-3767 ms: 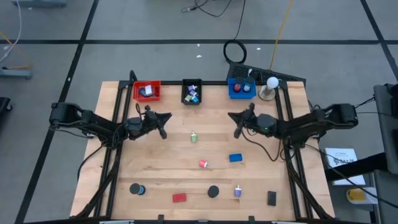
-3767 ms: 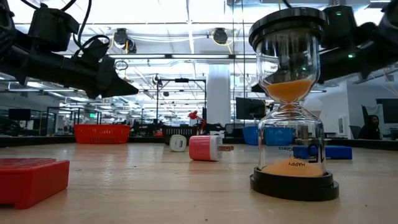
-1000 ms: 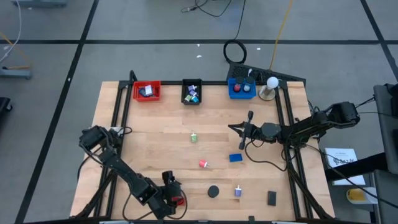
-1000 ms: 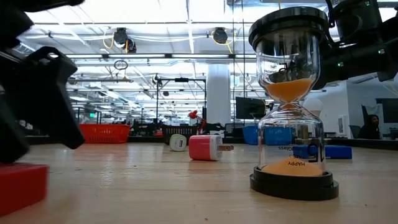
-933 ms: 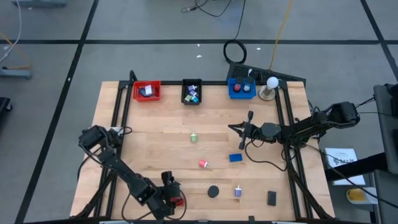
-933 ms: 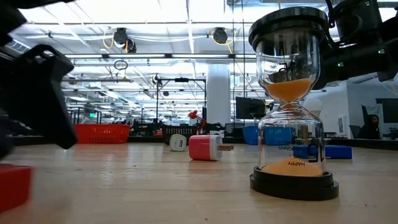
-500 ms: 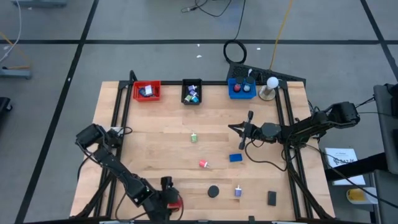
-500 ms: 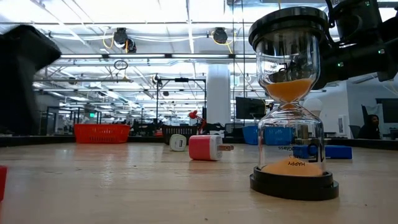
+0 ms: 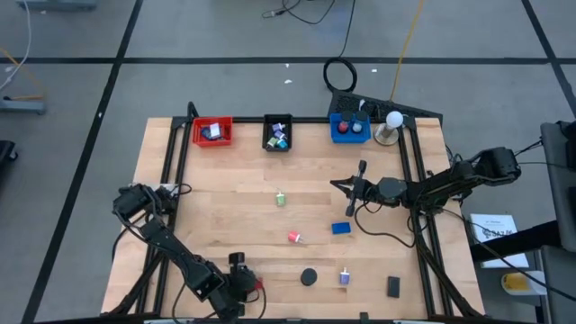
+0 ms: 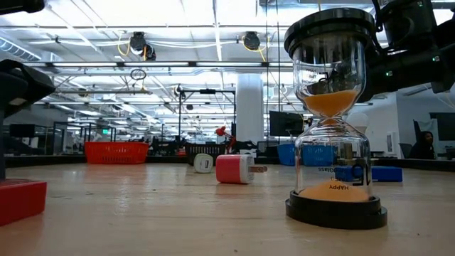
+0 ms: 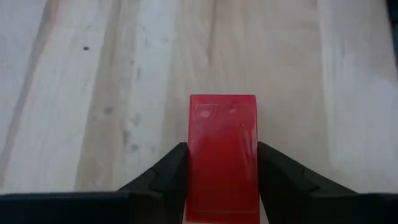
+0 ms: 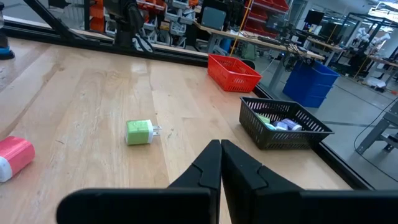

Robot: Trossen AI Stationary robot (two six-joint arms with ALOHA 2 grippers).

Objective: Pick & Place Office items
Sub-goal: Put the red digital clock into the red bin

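My left gripper (image 9: 245,288) is at the table's near edge, shut on a red rectangular block (image 11: 222,143); the block also shows at the picture's left edge in the low view (image 10: 18,200). My right gripper (image 12: 221,152) is shut and empty, hovering right of the table's middle (image 9: 346,186). Loose on the wood lie a green plug (image 9: 281,199), a pink-red plug (image 9: 294,237), a blue block (image 9: 340,229), an hourglass with black ends (image 9: 309,277), a small purple-and-white piece (image 9: 345,276) and a black block (image 9: 393,286). My left gripper pinches the red block between its two fingers (image 11: 165,177), one on each long side (image 11: 199,168), at the end nearest the wrist. The fingers lie along the block, slanting down from the table's left. I cannot tell if the block rests on the table.
Red tray (image 9: 212,131), black tray (image 9: 277,132) and blue tray (image 9: 349,128) stand along the far edge, each holding small items. A white ball lamp (image 9: 393,120) stands beside the blue tray. The hourglass (image 10: 334,121) stands tall close to the low camera. Bare wood spans the table's left half.
My left gripper came down and closed on the red block. In the low view the block slid left almost out of sight, then came back partly into view, and the gripper's dark shape shifted with it. The right arm shifted and turned a little, then kept still.
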